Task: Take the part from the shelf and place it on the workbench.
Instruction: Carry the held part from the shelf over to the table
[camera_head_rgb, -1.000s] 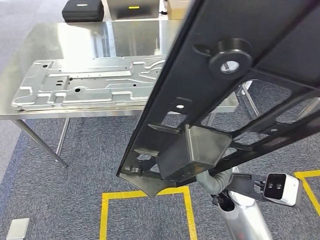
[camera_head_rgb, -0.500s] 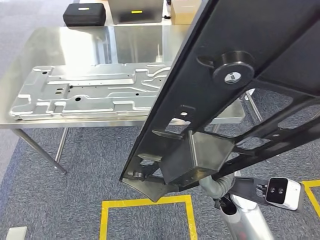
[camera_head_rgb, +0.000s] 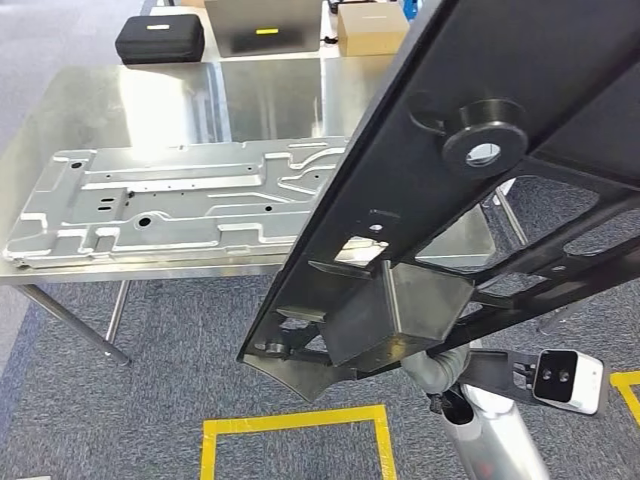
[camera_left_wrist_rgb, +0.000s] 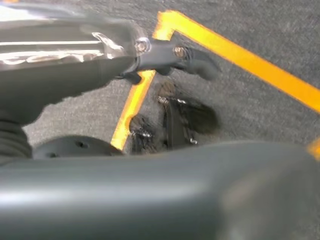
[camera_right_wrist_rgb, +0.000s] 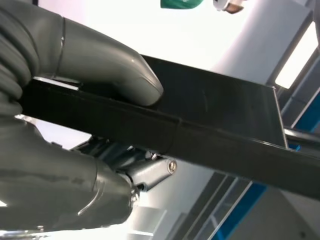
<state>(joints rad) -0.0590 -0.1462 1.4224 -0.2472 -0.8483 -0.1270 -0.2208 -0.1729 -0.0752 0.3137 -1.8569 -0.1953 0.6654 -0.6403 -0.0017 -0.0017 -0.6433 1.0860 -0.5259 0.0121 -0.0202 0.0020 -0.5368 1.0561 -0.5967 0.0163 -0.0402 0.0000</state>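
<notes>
A long black metal part (camera_head_rgb: 453, 200) with cut-outs and a round boss slants across the right half of the head view, above the carpet in front of the steel workbench (camera_head_rgb: 151, 100). My right hand (camera_head_rgb: 434, 365) grips it from below near its lower end. In the right wrist view the thumb (camera_right_wrist_rgb: 105, 65) presses on the part's flat top face (camera_right_wrist_rgb: 226, 130) and the fingers wrap under its edge. My left hand (camera_left_wrist_rgb: 56, 190) hangs over the floor, blurred, with one finger (camera_left_wrist_rgb: 177, 52) stretched out and nothing held.
A large silver stamped panel (camera_head_rgb: 173, 200) lies along the workbench's near side. Behind it sit a black case (camera_head_rgb: 158, 38) and a cardboard box (camera_head_rgb: 373, 28). Yellow tape (camera_head_rgb: 294, 420) marks a square on the grey carpet below the part.
The whole view has shifted: the camera has moved nearer the workbench, and the floor square has slid down the picture. The part stays in my right hand at the same slant.
</notes>
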